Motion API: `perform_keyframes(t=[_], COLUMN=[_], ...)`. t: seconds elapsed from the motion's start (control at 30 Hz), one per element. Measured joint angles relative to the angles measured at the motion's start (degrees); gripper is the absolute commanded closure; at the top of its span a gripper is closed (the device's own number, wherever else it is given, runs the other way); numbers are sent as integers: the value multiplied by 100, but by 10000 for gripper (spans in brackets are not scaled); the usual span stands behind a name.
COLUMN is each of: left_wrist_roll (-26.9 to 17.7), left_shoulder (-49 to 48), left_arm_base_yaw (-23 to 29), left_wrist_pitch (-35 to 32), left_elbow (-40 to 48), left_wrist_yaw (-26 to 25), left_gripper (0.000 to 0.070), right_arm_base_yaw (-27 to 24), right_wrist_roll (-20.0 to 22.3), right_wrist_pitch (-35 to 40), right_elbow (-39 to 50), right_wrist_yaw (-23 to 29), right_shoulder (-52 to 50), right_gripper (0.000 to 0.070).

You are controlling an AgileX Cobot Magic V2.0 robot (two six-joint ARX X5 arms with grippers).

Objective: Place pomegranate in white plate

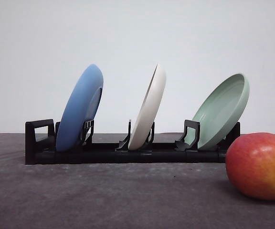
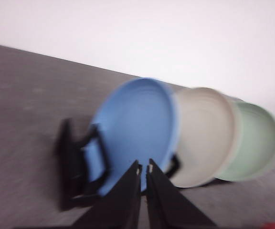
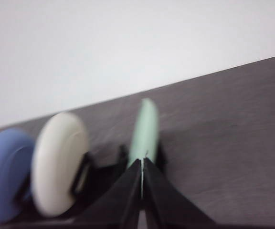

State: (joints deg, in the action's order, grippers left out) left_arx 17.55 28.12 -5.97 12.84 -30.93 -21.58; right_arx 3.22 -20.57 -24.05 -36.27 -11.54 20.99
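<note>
The pomegranate [image 1: 260,165], red fading to yellow-orange, lies on the dark table at the front right, in front of the rack's right end. The white plate [image 1: 148,108] stands on edge in the middle slot of a black rack [image 1: 104,153]; it also shows blurred as the white plate [image 2: 204,136] and the white plate [image 3: 58,162]. My left gripper [image 2: 143,171] is shut and empty, with the blue plate beyond it. In the right wrist view my right gripper [image 3: 142,164] is shut and empty, in line with the green plate's rim.
A blue plate [image 1: 80,109] stands in the rack's left slot and a pale green plate [image 1: 222,109] leans in the right slot. The dark grey table [image 1: 104,200] stretches in front of the rack. A plain white wall is behind.
</note>
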Motion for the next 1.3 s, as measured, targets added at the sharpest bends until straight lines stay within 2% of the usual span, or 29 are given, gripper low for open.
perform_keyframes(t=[0.13,0.27,0.43,0.53,0.7,0.77,0.8,0.87,0.93,1.0,1.03,1.07,1.13,1.3], left_wrist_roll=[-137,-280,-509,-797,-1238,-1323,-1368,-1444,-1509,-1532,-1544,-1546,-1558,-1465], left_shoulder=[809,1546,1990,1994,1994,1994,1994,1998,2024,2072,2101,2128,2195,2428], left_arm_base_yaw=[-244,-435,-704,-809,-821,-821,-821,-821,-821,-821,-821,-821,-822,-935], left_wrist_pitch=[143,591,884,839,838,837,838,840,840,840,842,842,839,829], left_elbow=[-784,-1503,-1964,-1983,-1983,-1983,-1983,-1983,-1986,-1990,-1990,-1990,-1992,-1993], left_wrist_yaw=[-632,-1568,-2491,-2613,-2621,-2621,-2621,-2621,-2621,-2621,-2620,-2618,-2618,-2552], left_gripper=[699,699,700,700,700,690,655,539,371,185,96,48,31,39], right_arm_base_yaw=[0,0,-2,0,0,0,0,0,0,0,-2,0,0,0], right_wrist_roll=[460,1102,1695,1794,1862,1870,1870,1883,1885,1885,1885,1885,1885,1885], right_wrist_pitch=[-582,-1288,-1578,-1580,-1580,-1576,-1574,-1567,-1556,-1558,-1558,-1558,-1558,-1558], right_elbow=[-910,-1697,-2005,-2005,-2005,-2005,-2005,-2005,-2005,-2005,-2005,-2005,-2005,-2005], right_wrist_yaw=[-880,-1523,-2407,-2775,-2827,-2829,-2829,-2831,-2834,-2834,-2834,-2834,-2834,-2834], right_shoulder=[726,1395,1889,2027,2097,2112,2112,2118,2133,2154,2168,2179,2181,2181], right_gripper=[700,700,700,700,700,676,636,472,278,144,112,108,108,108])
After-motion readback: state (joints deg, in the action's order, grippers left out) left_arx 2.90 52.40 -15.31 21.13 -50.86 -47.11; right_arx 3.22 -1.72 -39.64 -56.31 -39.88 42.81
